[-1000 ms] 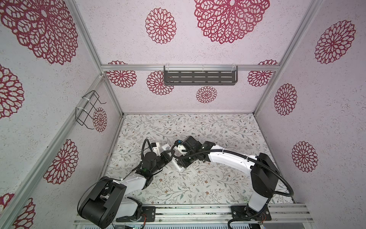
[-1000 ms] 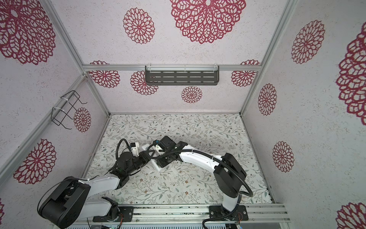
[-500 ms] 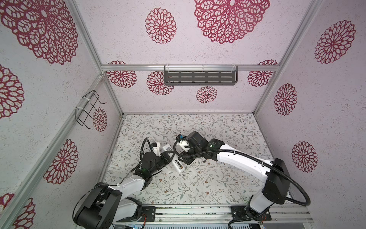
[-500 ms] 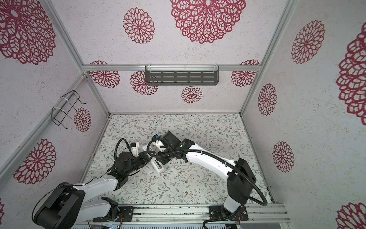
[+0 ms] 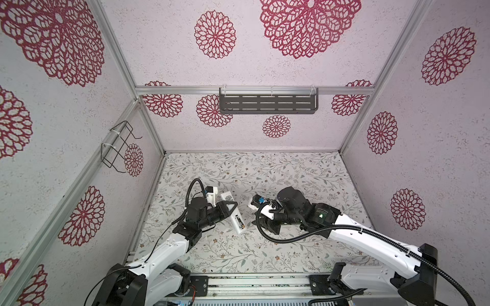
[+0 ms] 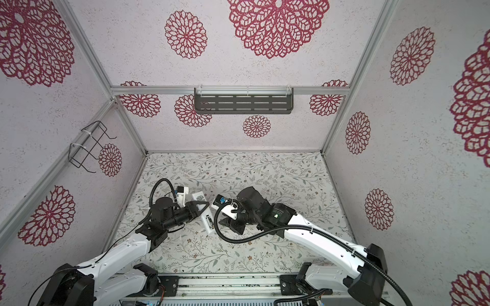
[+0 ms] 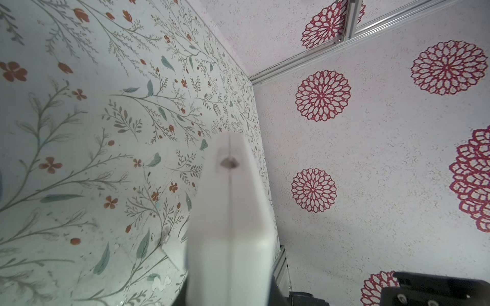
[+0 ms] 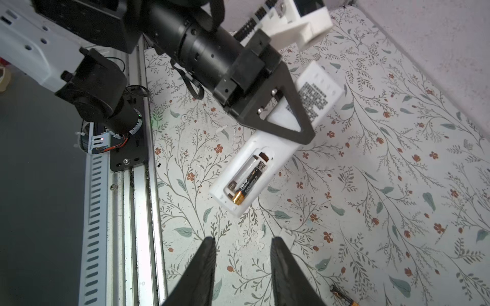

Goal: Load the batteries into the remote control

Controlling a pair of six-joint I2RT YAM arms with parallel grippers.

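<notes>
Remote (image 8: 267, 144): gripped about mid-length by the left claw (image 5: 230, 209), back face up, cover off. Could not tell whether its free end touched the worktop (image 8: 371, 172).
Remote axis: slanted in both top views, with the open end sticking out of the left claw toward the right claw (image 8: 242, 261).
Seated battery (image 8: 248, 182): lay in one slot along the remote's length, gold end at the free end.
Empty slot (image 8: 244, 169): just beside the seated battery, spring showing; looked bare.
Loose battery (image 8: 343, 296): on the worktop, well apart from the remote. It sat off to one side of the right claw and back of its tips, nearer the wrist. Right arm plainly the nearer.
Right claw: fingers a modest way apart, nothing between them, tips short of the remote and pointed at it.
Left claw: clamped on the remote.
Coming move, my reading: the right claw would need to draw back and turn aside to the loose battery, not go forward.
Hidden: the loose battery was cut by the frame edge, so its axis was only partly read, slantwise. It was not found in the top views.
Left wrist view: gave only a blurred remote end.
Whitish piece (image 8: 287, 234): by one right finger, perhaps the cover; unsure.
</notes>
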